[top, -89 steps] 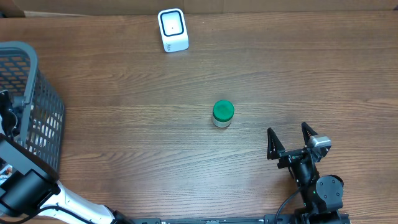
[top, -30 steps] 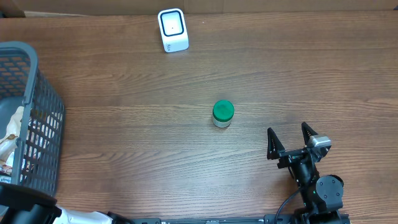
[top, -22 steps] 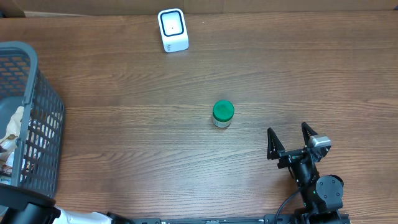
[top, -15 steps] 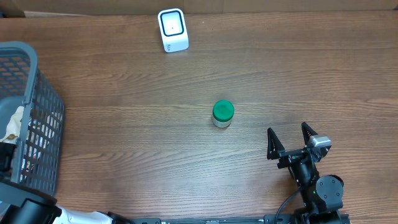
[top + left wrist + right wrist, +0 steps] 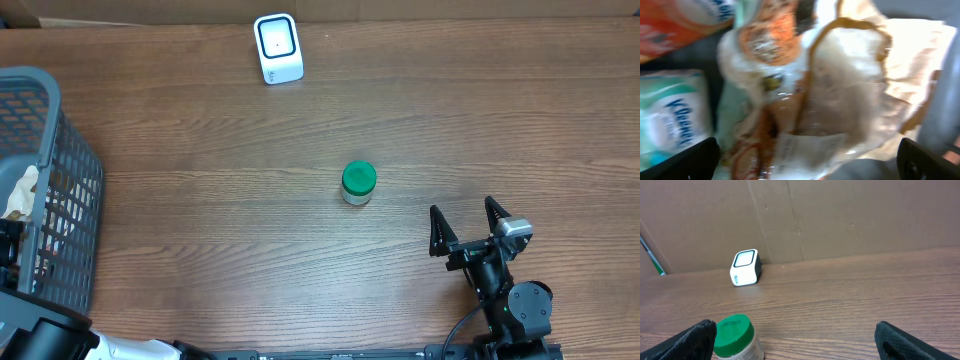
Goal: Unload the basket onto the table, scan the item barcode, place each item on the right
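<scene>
Now the left gripper [image 5: 809, 161] hangs wide open inside the basket [image 5: 70, 170], the crinkled clear-wrapped packet [image 5: 840, 100] directly beneath it. Better to drop straight and pinch the packet's bulky middle, clear of the tissue pack [image 5: 670, 120] alongside. The right gripper [image 5: 466, 228] idles, equally wide, empty.

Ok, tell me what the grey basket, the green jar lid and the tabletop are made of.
Grey lattice basket: probably moulded plastic, matt; thick grid walls, rounded rim.
Round green jar lid: likely plastic, smooth, slight sheen.
Brown tabletop: wood or wood-look laminate; even grain lines, faint gloss, cannot tell which.
</scene>
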Action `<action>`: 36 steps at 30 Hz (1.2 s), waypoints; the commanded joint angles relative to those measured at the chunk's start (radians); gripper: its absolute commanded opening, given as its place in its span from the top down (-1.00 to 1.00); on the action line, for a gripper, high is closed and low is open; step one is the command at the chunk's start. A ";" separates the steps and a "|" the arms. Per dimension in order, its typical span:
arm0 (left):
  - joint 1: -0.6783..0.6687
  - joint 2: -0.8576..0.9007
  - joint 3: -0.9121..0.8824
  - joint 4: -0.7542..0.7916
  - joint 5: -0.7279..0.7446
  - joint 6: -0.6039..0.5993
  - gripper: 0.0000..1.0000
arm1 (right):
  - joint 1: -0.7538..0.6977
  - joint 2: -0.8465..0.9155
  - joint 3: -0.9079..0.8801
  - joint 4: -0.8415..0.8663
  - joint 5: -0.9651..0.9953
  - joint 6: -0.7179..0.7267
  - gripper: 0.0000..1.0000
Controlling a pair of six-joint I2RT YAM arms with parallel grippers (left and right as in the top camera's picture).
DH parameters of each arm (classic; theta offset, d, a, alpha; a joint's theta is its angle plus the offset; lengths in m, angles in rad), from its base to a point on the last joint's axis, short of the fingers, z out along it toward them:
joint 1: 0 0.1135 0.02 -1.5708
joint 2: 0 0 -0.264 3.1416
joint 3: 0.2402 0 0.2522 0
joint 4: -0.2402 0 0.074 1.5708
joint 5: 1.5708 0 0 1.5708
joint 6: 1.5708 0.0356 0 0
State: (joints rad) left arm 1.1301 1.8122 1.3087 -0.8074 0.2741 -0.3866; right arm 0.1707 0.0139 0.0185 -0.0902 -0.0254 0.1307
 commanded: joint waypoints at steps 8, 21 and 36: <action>-0.029 -0.008 -0.010 0.056 0.119 0.085 -0.99 | -0.001 -0.011 -0.010 0.006 0.005 -0.001 -1.00; -0.145 0.006 -0.047 0.138 -0.060 0.185 -1.00 | -0.001 -0.011 -0.010 0.006 0.005 -0.001 -1.00; -0.160 0.016 -0.178 0.289 -0.181 0.139 -0.56 | -0.001 -0.011 -0.010 0.006 0.005 -0.001 -1.00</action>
State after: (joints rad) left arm 0.9684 1.8076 1.1725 -0.5278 0.1257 -0.2356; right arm 0.1707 0.0139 0.0185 -0.0902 -0.0254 0.1307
